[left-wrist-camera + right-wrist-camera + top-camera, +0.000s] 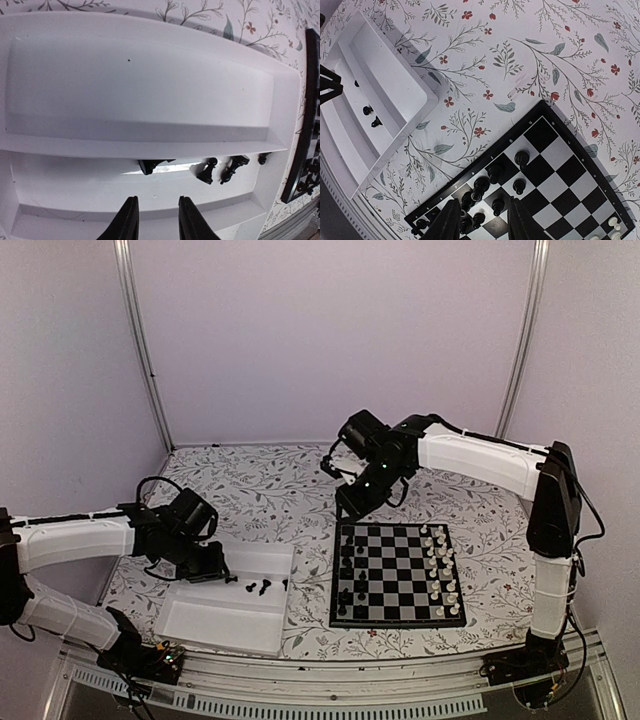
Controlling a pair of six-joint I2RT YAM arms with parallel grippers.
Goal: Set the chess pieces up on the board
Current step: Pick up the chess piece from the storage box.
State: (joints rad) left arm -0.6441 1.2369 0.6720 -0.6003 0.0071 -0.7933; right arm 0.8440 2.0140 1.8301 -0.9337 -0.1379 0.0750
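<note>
The left gripper [158, 210] hangs low over the tray [140, 80]. Its jaws are part-way apart and there is nothing between them. Just ahead of its fingertips lies the nearest piece [151, 165], on its side and partly hidden behind a raised ledge of the tray. Three more black pieces [207, 171] lie further along the same ledge, toward the board [395, 575].

The right gripper [483, 207] also stands apart and empty, poised above the board's far corner on the black side. Below it the placed pieces [481, 187] stand in two rough rows along that edge, a few of them crowded close. I cannot tell whether each sits true on its own square. The white pieces [440, 570] line the opposite edge.

As I judge it, the step in hand is fetching. Most of the black side is on the board, four pieces wait in the tray, and the left arm is lining up for the nearest one.

The next move calls for a short descent with the jaws centred across that piece, then a gentle close. The piece is tiny, lies flat and sits tight to the ledge, so one finger must slip in beside the ledge without nudging it away. Once lifted, the piece needs a free square in the black rows and must be set down upright. The right arm should keep clear of that corner.
</note>
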